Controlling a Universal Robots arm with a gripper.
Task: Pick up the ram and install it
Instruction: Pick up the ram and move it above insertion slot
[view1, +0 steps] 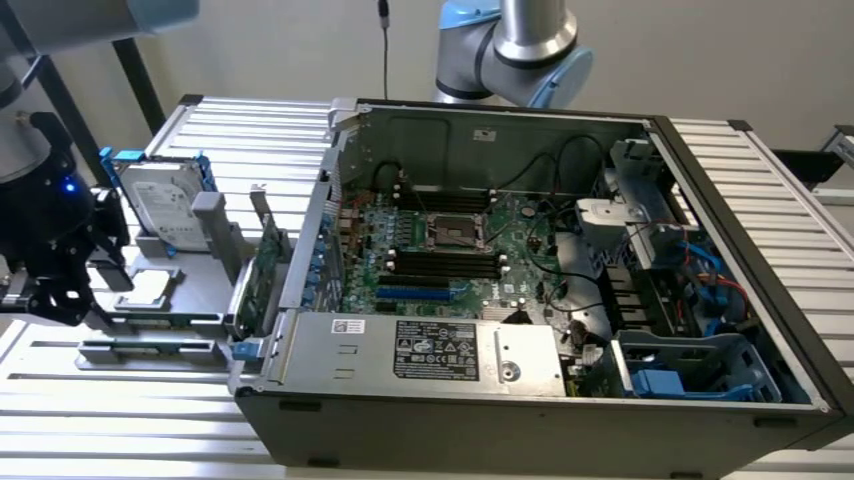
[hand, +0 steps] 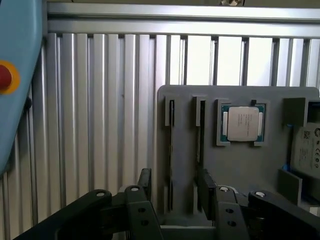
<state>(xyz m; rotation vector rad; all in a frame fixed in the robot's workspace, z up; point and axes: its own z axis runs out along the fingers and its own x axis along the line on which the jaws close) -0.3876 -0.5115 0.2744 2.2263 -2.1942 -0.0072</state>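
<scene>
The ram is a thin dark stick standing on edge in a narrow slot of the grey holder tray. In the exterior view it lies as a greenish strip at the tray's front. My gripper hangs above that end of the tray, open, with one black finger on each side of the ram's slot, and it holds nothing. It stands at the exterior view's left, away from the open computer case. The motherboard's long black slots lie inside the case.
On the same tray sit a CPU, a hard drive and a second narrow slot. A taller green expansion card stands beside the case wall. A blue unit with a red button lies close by. The table is slatted aluminium.
</scene>
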